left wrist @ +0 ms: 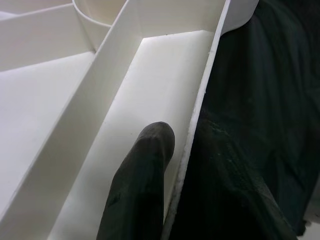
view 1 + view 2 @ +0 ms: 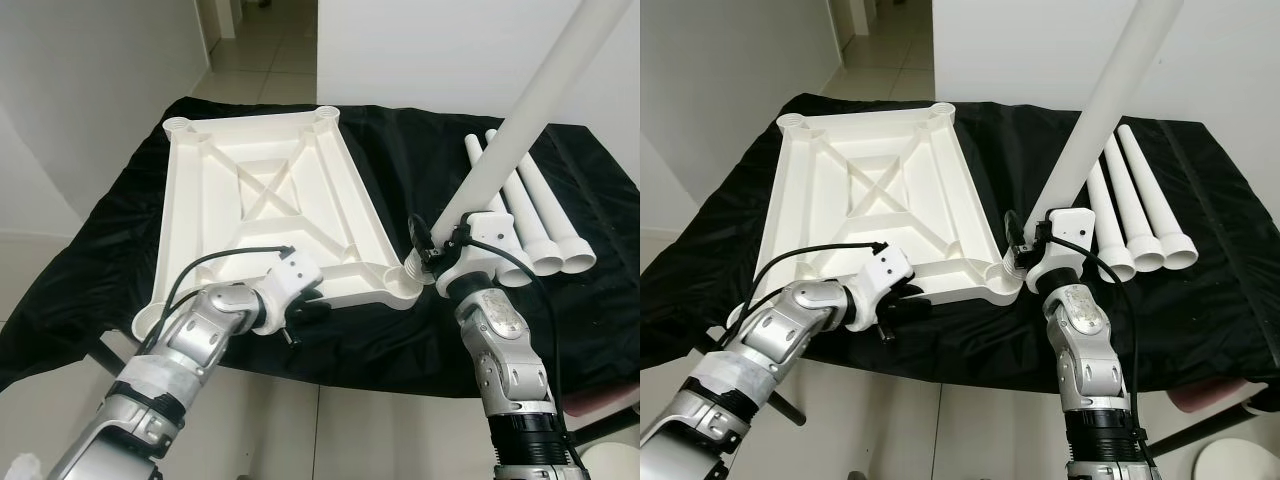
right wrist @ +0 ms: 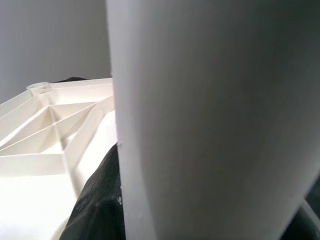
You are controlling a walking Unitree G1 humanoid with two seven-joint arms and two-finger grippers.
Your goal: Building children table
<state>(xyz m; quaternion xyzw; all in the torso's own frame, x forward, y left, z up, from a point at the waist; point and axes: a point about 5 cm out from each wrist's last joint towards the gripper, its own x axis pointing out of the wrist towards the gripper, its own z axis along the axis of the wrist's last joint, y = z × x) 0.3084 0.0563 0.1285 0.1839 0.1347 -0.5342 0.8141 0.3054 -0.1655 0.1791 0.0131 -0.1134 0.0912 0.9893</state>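
Lying upside down on a black cloth (image 2: 110,210): white plastic tabletop (image 2: 270,190), underside up, ribbed with a raised rim, an X-shaped brace across the middle, and round leg sockets at the corners. Near right corner socket (image 2: 408,275) just beside the lower end of a long white leg (image 2: 520,120), which leans steeply up and away toward the upper right. Right gripper (image 2: 440,255) clamped shut around that leg near its lower end, right next to the socket; whether the leg tip has entered the socket cannot be told. Left gripper (image 2: 300,305) at the near edge of the tabletop, one black finger (image 1: 142,175) resting inside the rim channel against the thin outer wall; open or closed cannot be told. Three more white legs (image 2: 530,215) side by side on the cloth to the right, flared ends toward the robot, well apart from the tabletop. Pale tiled floor (image 2: 265,55) beyond.
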